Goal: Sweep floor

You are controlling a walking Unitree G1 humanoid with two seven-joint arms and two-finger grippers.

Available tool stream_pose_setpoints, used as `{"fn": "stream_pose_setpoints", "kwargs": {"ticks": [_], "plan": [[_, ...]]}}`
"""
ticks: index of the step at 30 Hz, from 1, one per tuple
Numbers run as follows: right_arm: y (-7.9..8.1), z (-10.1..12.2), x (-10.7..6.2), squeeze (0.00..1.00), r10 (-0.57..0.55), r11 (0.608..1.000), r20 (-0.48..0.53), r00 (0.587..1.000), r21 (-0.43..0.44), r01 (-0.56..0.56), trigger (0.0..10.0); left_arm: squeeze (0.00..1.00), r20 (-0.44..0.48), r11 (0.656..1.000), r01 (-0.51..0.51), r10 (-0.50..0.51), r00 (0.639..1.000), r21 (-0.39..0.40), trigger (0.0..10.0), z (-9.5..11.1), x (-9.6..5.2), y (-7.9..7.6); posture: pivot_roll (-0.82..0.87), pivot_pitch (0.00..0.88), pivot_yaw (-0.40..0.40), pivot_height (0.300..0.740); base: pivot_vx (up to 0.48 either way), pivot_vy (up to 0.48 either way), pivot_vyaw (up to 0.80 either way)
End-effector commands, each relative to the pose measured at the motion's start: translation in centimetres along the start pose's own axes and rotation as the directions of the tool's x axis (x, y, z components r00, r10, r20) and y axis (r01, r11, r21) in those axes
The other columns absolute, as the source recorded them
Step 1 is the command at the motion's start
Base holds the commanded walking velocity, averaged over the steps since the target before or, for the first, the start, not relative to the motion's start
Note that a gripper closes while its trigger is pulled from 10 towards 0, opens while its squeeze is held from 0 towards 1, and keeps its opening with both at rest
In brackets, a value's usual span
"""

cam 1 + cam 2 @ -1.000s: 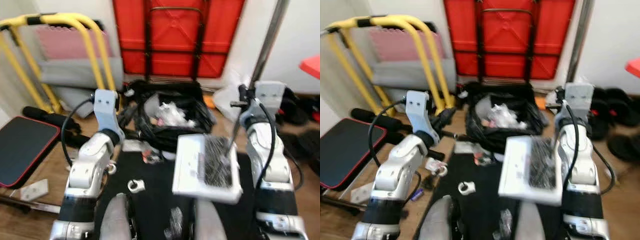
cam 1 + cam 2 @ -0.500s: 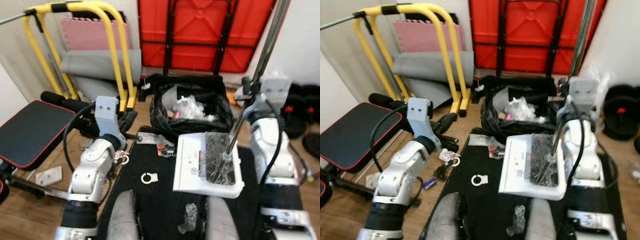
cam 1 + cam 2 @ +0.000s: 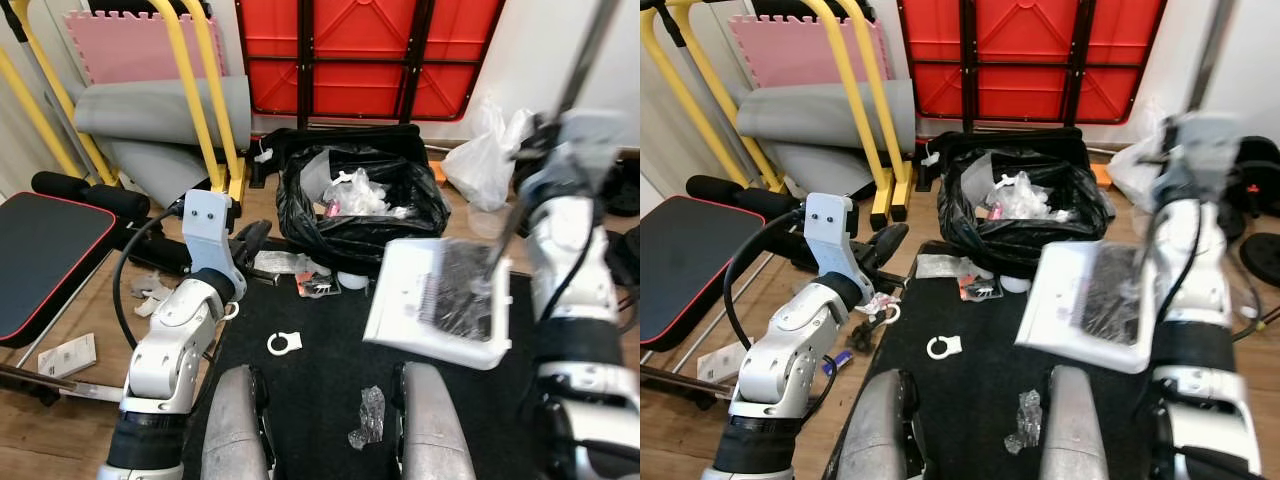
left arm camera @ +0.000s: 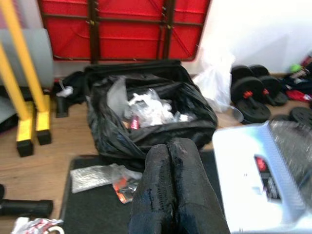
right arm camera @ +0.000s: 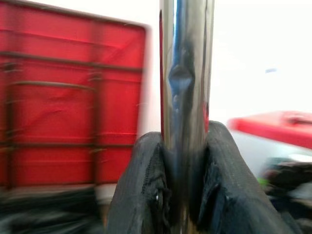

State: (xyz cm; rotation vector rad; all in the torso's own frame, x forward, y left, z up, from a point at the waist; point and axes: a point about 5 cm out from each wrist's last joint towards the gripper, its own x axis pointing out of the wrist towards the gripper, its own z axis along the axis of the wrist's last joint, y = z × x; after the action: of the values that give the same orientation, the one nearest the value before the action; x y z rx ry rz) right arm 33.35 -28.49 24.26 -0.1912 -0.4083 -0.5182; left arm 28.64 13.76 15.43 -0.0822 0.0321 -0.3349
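One red folded panel (image 3: 365, 55) stands against the wall at the back; one yellow tube frame (image 3: 205, 95) to its left w/ a pink foam mat (image 3: 120, 45) and a grey rolled mat (image 3: 160, 105) behind it; one black padded bench w/ red trim (image 3: 45, 260) far left; one black floor mat (image 3: 315, 390) under the robot; one black rubbish bag (image 3: 360, 205), mouth open and full of crumpled scraps, sits just beyond the mat's far edge; one white plastic bag (image 3: 485, 155) to its right. One white dustpan (image 3: 440, 300), tilted, w/ dark debris in it, hangs above the mat at right, on a chrome pole (image 5: 185, 112); right claw (image 5: 187, 190) clamped round that pole, pads either side. Left claw (image 4: 168, 180) pressed together, holding nothing, aimed at the bag. On the mat: one white ring (image 3: 284, 343), one clear crumpled wrapper (image 3: 366, 415).
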Motion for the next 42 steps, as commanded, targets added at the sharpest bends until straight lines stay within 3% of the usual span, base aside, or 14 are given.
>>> {"fn": "stream_pose_setpoints", "kwargs": {"ticks": [1,5,18,23,24,27,30,33,42], "plan": [[-1.4,2.0,1.1,0.00,-0.122,0.992,0.119,0.985,-0.027,0.126,10.0,0.00,-0.017,0.999,0.042,-0.042,0.999,0.009,10.0,0.0,-0.4,-0.1,0.08,0.064,0.008,0.500,0.000,0.000,0.00],[-2.5,1.5,1.9,0.00,-0.221,0.974,0.106,0.970,-0.028,0.225,10.0,0.00,-0.016,0.998,0.056,-0.055,0.998,0.020,10.0,1.0,-1.1,-0.2,0.11,0.106,0.011,0.485,0.000,0.000,0.00],[-1.5,-3.2,1.0,0.00,-0.155,0.982,-0.015,0.988,-0.110,0.152,10.0,0.00,-0.009,0.996,0.087,-0.087,0.996,0.023,10.0,2.8,-2.7,-0.8,0.16,0.187,0.019,0.445,0.000,0.000,0.00],[2.1,-4.4,0.1,0.00,0.098,0.995,-0.074,0.992,0.015,-0.097,10.0,0.00,-0.018,0.996,0.086,-0.085,0.996,0.017,10.0,3.4,-3.5,-1.0,0.18,0.211,0.013,0.420,0.000,0.000,0.00],[2.1,-4.4,0.1,0.00,0.098,0.995,-0.074,0.992,0.015,-0.097,10.0,0.00,-0.018,0.996,0.086,-0.085,0.996,0.017,10.0,3.4,-3.5,-1.0,0.18,0.211,0.013,0.420,0.000,0.000,0.00],[6.5,-3.2,-0.6,0.00,0.332,0.941,-0.006,0.943,0.077,-0.330,10.0,0.00,-0.031,0.997,0.081,-0.081,0.996,0.011,10.0,3.3,-3.8,-1.1,0.18,0.222,0.009,0.405,0.000,0.000,0.00],[7.6,-2.9,-0.8,0.00,0.377,0.923,0.012,0.926,0.081,-0.377,10.0,0.00,-0.034,0.997,0.081,-0.080,0.996,0.010,10.0,3.3,-3.9,-1.1,0.18,0.223,0.008,0.400,0.000,0.000,0.00],[9.9,-1.7,-0.9,0.00,0.427,0.896,0.063,0.902,0.104,-0.432,10.0,0.00,-0.038,0.997,0.077,-0.077,0.996,0.006,10.0,3.4,-4.1,-1.2,0.18,0.230,0.002,0.385,0.000,0.000,0.00],[12.2,-1.0,-1.0,0.00,0.477,0.863,0.071,0.876,0.152,-0.483,10.0,0.00,-0.047,0.997,0.071,-0.071,0.996,-0.007,10.0,3.4,-4.4,-1.5,0.18,0.237,-0.008,0.350,0.000,0.000,0.00]]}}
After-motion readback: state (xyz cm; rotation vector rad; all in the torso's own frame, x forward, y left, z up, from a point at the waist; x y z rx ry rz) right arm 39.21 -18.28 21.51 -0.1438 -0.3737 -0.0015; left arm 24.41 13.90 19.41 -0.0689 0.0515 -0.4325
